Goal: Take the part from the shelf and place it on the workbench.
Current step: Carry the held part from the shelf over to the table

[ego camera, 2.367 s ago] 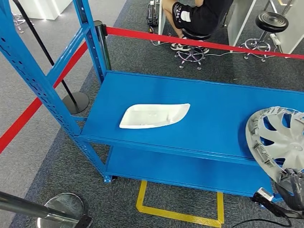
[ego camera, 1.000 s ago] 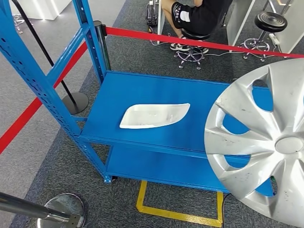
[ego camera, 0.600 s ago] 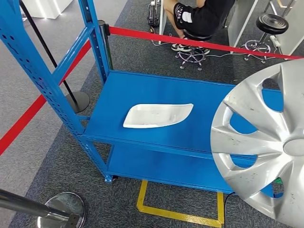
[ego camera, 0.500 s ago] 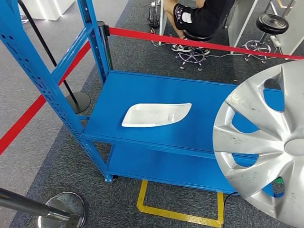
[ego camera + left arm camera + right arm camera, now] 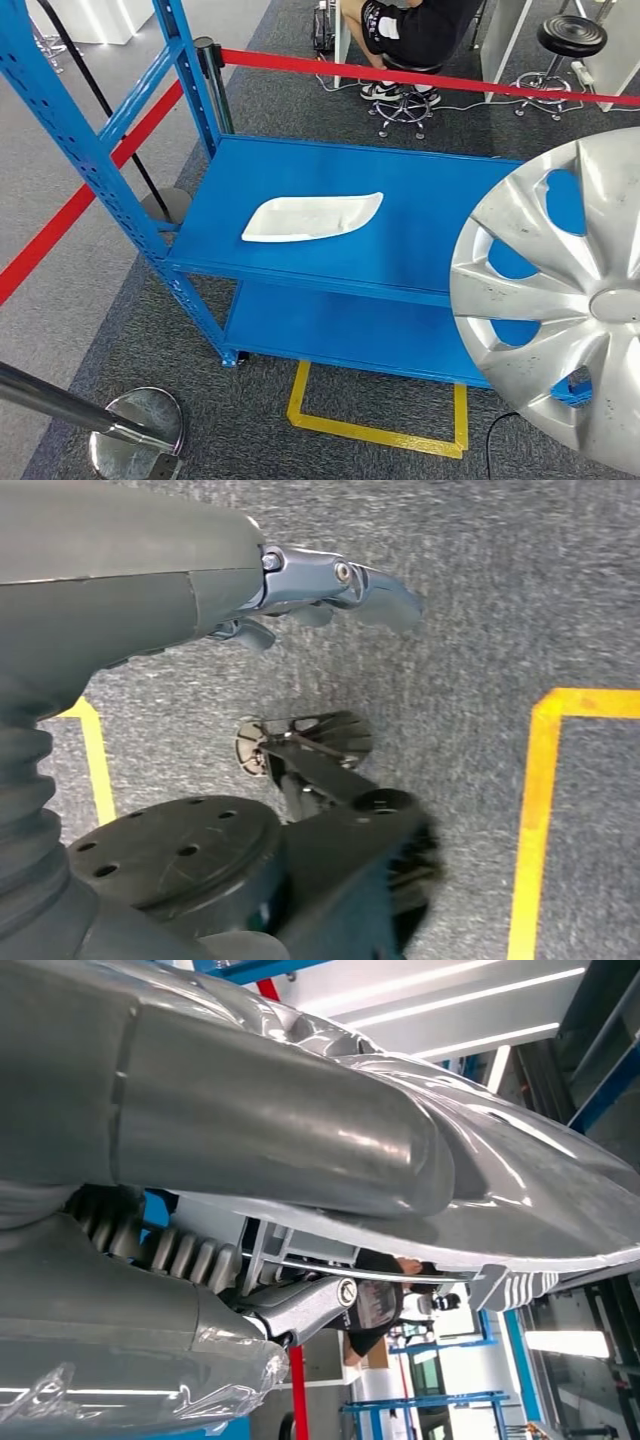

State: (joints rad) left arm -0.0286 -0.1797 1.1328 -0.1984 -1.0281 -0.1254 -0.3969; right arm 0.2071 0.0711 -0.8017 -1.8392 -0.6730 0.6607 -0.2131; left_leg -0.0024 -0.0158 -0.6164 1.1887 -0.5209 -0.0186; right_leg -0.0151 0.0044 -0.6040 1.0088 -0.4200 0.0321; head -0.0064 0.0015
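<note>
I count one silver hubcap (image 5: pixel 562 300), one white part (image 5: pixel 311 217), one blue shelf (image 5: pixel 423 225) with two levels, two stools (image 5: pixel 571 36), and one seated person (image 5: pixel 411 35).

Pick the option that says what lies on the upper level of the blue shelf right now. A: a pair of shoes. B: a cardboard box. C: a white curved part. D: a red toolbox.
C: a white curved part lies flat on the upper level of the blue shelf, while the hubcap is held up in front of it.

You see the silver wheel cover (image 5: pixel 562 305) cut off at the head view's right and bottom edges, hiding the blue shelf's (image 5: pixel 423 215) right end. The seated person (image 5: pixel 411 30) is cropped at the top.
</note>
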